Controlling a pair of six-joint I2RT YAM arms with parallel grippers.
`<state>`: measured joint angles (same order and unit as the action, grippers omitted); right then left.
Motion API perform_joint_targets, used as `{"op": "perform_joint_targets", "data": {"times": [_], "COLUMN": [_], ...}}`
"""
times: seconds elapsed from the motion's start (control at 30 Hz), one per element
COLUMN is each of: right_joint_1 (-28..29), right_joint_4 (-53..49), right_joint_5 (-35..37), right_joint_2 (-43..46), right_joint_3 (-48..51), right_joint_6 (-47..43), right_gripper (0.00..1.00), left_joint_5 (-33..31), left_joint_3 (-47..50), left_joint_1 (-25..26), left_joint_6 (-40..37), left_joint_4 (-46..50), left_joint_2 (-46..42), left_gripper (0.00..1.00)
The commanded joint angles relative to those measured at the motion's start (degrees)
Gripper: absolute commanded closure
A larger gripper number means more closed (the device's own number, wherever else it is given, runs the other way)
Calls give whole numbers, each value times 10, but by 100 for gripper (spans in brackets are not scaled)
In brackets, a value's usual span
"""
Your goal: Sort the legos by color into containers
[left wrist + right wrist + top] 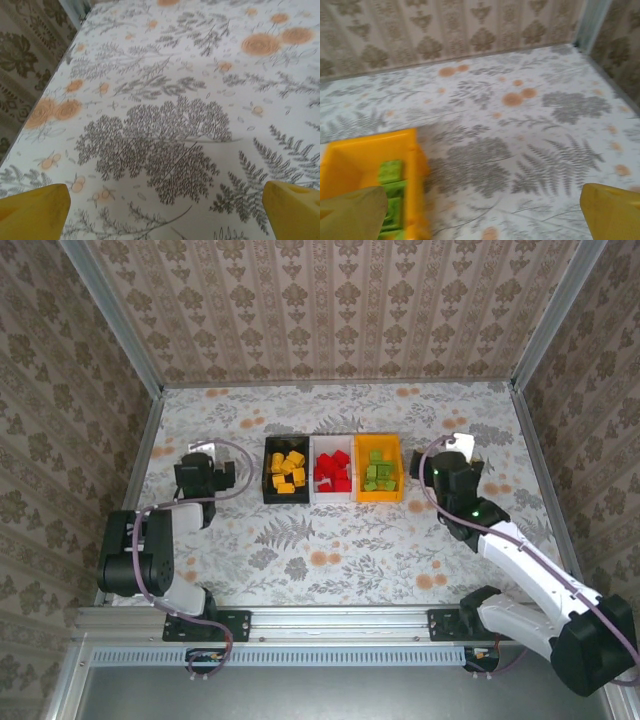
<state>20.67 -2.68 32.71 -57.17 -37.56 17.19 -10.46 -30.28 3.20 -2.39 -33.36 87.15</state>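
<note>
- Black bin (267,470), white bin (333,497) and orange bin (380,497) sit side by side, touching, in a row on the desk (340,550)
- Yellow legos (288,471) lie in the black, red legos (332,470) in the white, green legos (379,472) in the orange
- Left jaws wide, empty, over bare desk left of the black bin
- Right jaws wide, empty, just right of the orange bin

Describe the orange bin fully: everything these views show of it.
The orange bin is a small, open-top rectangular box that looks like plastic. It stands upright on the floral table. It is the rightmost of three bins in a row, side by side with the white bin, no gap visible between them. Light green bricks lie inside and cover most of its floor.
</note>
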Motion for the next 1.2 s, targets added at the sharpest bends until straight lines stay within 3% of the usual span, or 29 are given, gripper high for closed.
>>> {"op": "perform_joint_targets", "data": {"times": [0.0, 0.13, 0.17, 0.33, 0.47, 0.57, 0.63, 0.67, 1.17], "right_joint_1": [-39, -91, -110, -159, -186, -189, -189, -189, -186], "right_joint_4": [113, 255, 274, 392, 472, 589, 513, 548, 539], "right_joint_5": [6, -52, -77, -154, -197, -196, -208, -208, -203], "right_joint_2": [7, -34, -55, -156, -231, -319, -298, -310, -305], "right_joint_3": [58, 122, 126, 138, 150, 167, 147, 155, 154], "right_joint_6": [-102, -140, -136, -142, -132, -131, -129, -133, -134], "right_gripper": [0, 0, 0, 0, 0, 0, 0, 0, 0], "left_joint_5": [96, 146, 131, 91, -25, -28, -29, -27, -21], "left_joint_3": [23, 87, 76, 73, 93, 87, 88, 86, 85], "left_joint_1": [-19, -38, -37, -25, -8, -5, -2, -1, -1], "left_joint_6": [-9, -6, 1, -4, 19, 15, 12, 10, 7], "left_joint_4": [-59, -200, -156, -168, -204, -195, -197, -196, -194], "left_joint_2": [-8, 14, 5, 12, 11, 13, 13, 13, 15], "left_gripper": [0, 0, 0, 0, 0, 0, 0, 0, 0]}}
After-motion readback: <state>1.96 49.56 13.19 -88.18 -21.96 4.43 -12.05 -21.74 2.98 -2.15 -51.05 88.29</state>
